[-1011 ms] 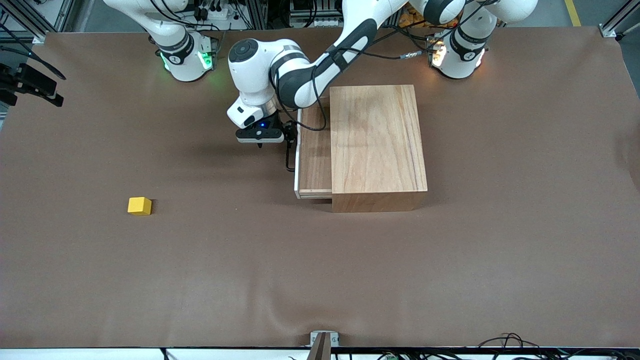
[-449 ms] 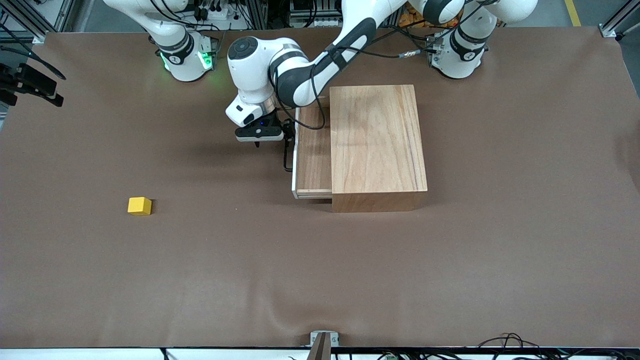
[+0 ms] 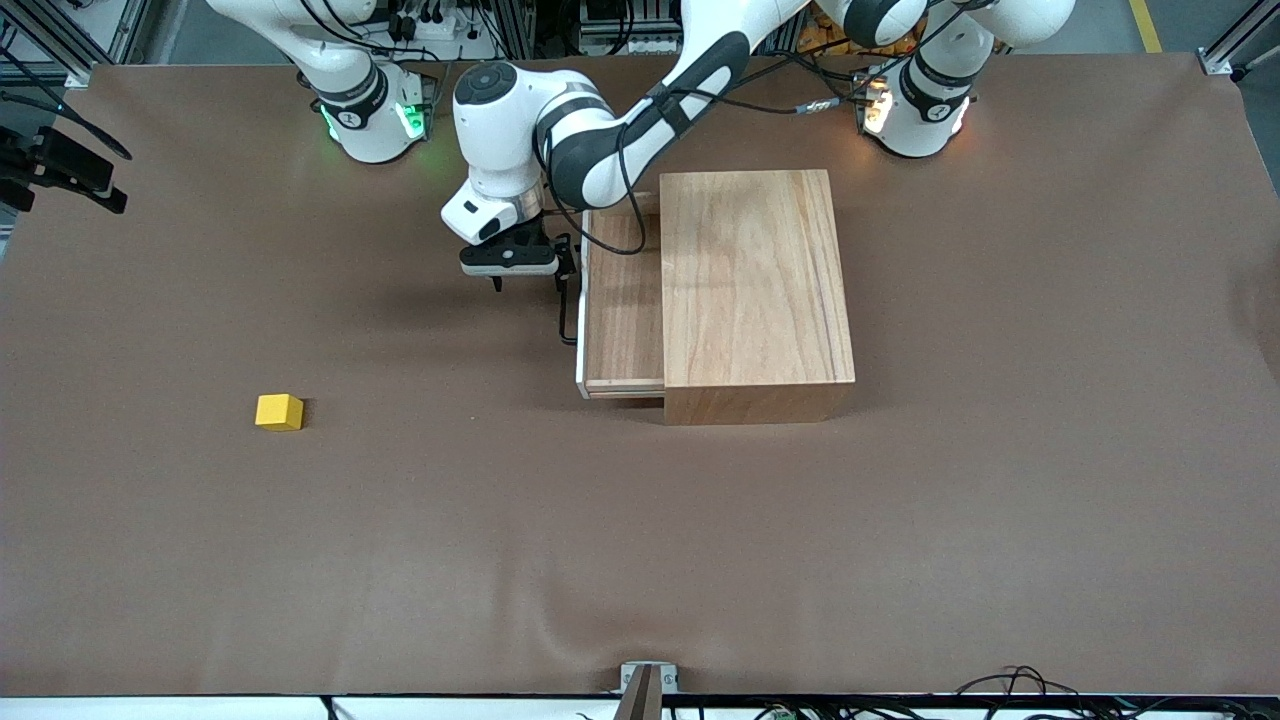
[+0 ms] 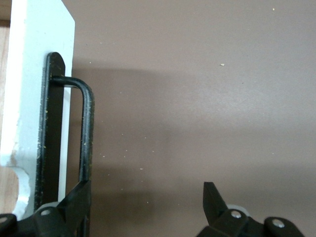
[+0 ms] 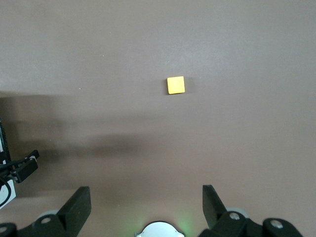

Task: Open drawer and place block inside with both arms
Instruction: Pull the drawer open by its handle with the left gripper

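Left gripper [image 3: 527,281] open beside drawer [image 3: 620,305] handle [image 4: 87,133]

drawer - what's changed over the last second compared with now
The drawer has slid farther out of the wooden box, toward the right arm's end of the table. The left pincer moved the same way with it, one finger hooked on the black handle, jaws spread. The yellow block has not moved, and the box stayed put. The right pincer hangs open high over the table.
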You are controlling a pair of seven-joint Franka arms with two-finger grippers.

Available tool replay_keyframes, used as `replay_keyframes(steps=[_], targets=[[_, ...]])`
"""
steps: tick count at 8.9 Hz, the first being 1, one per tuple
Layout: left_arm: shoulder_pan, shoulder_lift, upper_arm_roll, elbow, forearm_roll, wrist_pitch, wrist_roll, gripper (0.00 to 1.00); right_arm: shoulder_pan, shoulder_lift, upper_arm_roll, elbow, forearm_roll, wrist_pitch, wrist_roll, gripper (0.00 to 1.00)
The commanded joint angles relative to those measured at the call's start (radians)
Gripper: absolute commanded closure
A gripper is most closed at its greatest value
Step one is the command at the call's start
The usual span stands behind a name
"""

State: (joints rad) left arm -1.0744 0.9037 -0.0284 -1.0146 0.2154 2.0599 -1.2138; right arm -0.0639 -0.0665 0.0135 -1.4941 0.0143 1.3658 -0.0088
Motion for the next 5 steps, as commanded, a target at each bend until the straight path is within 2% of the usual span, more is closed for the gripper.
replay_keyframes(steps=[1, 3, 5], targets=[[-0.004, 0.0, 0.004, 0.025, -0.011, -0.006, -0.018, 0.0, -0.01, 0.011, 0.005, 0.022, 0.01, -0.005, 0.01, 0.0], [0.016, -0.067, 0.007, 0.022, -0.013, -0.068, -0.006, 0.0, -0.011, 0.011, 0.005, 0.022, 0.01, -0.005, 0.01, 0.0], [0.071, -0.191, 0.011, 0.016, -0.016, -0.159, 0.079, 0.0, -0.013, 0.016, 0.005, 0.023, 0.004, -0.004, 0.009, 0.0]])
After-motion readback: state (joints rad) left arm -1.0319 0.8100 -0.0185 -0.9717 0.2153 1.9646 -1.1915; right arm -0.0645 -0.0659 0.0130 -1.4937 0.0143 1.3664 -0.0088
